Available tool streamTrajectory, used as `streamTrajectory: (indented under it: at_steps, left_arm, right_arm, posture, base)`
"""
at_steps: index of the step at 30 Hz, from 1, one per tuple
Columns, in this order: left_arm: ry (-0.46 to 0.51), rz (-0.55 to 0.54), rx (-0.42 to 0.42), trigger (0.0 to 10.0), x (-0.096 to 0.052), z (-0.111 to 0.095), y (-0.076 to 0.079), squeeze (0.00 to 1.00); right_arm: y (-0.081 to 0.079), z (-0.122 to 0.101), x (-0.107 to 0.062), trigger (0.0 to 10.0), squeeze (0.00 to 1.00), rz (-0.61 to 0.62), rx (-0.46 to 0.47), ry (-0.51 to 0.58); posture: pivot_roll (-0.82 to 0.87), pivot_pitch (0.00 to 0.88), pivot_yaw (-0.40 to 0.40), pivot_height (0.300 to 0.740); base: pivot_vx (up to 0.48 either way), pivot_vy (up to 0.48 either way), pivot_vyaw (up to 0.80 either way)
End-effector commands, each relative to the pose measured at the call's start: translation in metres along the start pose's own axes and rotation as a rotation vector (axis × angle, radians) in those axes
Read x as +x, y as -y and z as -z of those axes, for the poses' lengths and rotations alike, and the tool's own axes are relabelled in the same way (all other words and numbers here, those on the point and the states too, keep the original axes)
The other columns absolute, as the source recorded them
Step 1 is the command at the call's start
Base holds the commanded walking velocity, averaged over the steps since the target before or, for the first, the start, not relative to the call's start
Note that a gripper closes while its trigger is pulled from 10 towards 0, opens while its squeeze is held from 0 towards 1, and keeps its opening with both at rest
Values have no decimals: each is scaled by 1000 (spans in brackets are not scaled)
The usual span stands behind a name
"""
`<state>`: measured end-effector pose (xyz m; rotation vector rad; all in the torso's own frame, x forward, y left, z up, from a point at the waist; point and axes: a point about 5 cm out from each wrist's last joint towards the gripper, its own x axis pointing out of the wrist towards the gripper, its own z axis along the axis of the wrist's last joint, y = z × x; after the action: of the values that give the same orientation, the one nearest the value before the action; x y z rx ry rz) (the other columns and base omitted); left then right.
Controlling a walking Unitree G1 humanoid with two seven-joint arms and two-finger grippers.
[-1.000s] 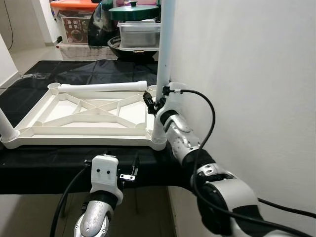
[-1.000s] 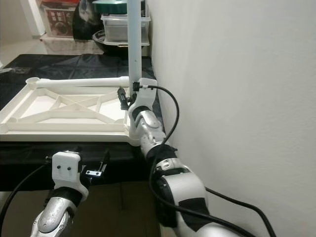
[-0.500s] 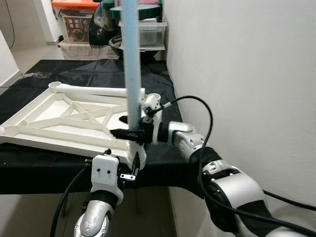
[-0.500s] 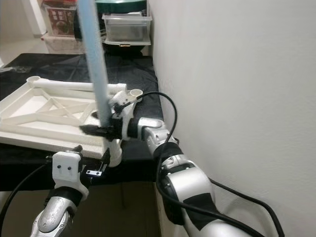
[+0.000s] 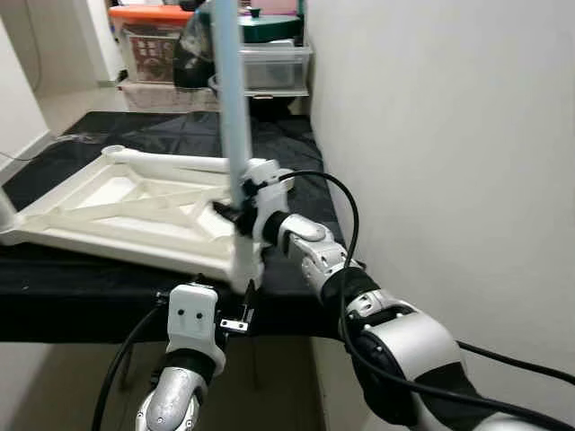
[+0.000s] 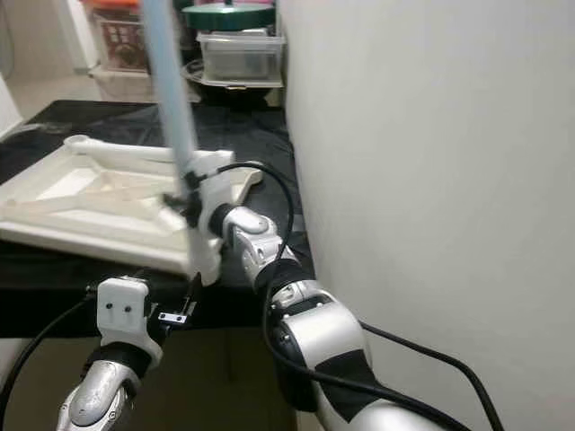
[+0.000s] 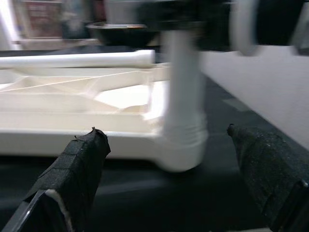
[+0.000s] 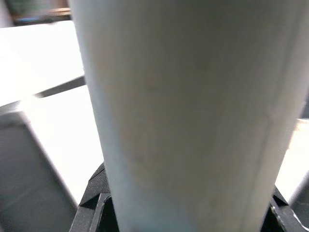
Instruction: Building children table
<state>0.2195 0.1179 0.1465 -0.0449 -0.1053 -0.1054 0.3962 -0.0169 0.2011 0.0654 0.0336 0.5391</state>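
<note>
Nearest to me, my left pincer point(image 5: 235, 316) is hovering low in front of the black-draped surface point(image 5: 81, 292), its fingers point(image 7: 79, 166) spread wide and empty, facing the near right corner socket point(image 7: 181, 145) of the upturned white tabletop point(image 5: 117, 211). Just beyond, my right arm is reaching forward and leftward, its pincer point(image 5: 235, 212) clamping the pale blue table leg point(image 5: 226, 90), which is standing almost upright in that socket. I judge the leg is being seated; next I should press straight down without tilting. Farther off, a loose white leg point(image 5: 171, 162) is lying along the frame's far edge.
</note>
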Motion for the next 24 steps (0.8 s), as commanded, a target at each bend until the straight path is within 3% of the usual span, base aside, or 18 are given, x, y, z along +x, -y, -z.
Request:
streamTrajectory:
  at_steps: [1,2,4,6,8,13,14,15,16,20,21,24]
  left_arm:
    - [-8,8,2,10000,1,2,0,0]
    - [-8,8,2,10000,1,2,0,0]
    - [-7,11,2,10000,1,2,1,0]
    - [-7,11,2,10000,1,2,1,0]
    - [-8,15,3,10000,2,2,2,0]
    - [-9,15,2,10000,3,3,2,0]
    - [-9,15,5,10000,3,3,2,0]
    - [-9,15,5,10000,3,3,2,0]
    - [-8,15,5,10000,3,3,2,0]
    - [-7,12,1,10000,3,3,2,0]
    - [-9,12,0,10000,2,3,2,0]
    - [-9,13,0,10000,2,3,1,0]
  right_arm:
    - [26,13,-9,0,0,255,90,-29]
    - [26,13,-9,0,0,255,90,-29]
    - [46,19,-19,0,0,511,135,-25]
    - [46,19,-19,0,0,511,135,-25]
    - [52,26,-26,0,0,701,198,-31]
    - [40,27,-23,0,0,711,237,-14]
    - [34,26,-19,10000,0,645,255,-3]
    - [34,26,-19,10000,0,645,255,-3]
    - [28,21,-16,10000,1000,571,251,24]
    - [25,11,-12,10000,1000,492,210,72]
    - [25,5,-11,10000,0,419,189,100]
    - [23,-5,-7,10000,0,175,190,130]
  posture:
    - [22,0,-42,740]
    - [22,0,-42,740]
    - [21,0,-42,740]
    - [21,0,-42,740]
    - [21,0,-42,740]
    - [22,0,-40,740]
    - [14,0,-43,740]
    - [14,0,-43,740]
    - [9,0,-48,740]
    - [9,0,-48,740]
    - [-8,0,-37,740]
    - [-7,0,-41,740]
  base:
    - [0,0,0]
    - [0,0,0]
    - [0,0,0]
    - [0,0,0]
    - [0,0,0]
    - [0,0,0]
    - [0,0,0]
    - [0,0,0]
    - [0,0,0]
    - [0,0,0]
    - [0,0,0]
    - [0,0,0]
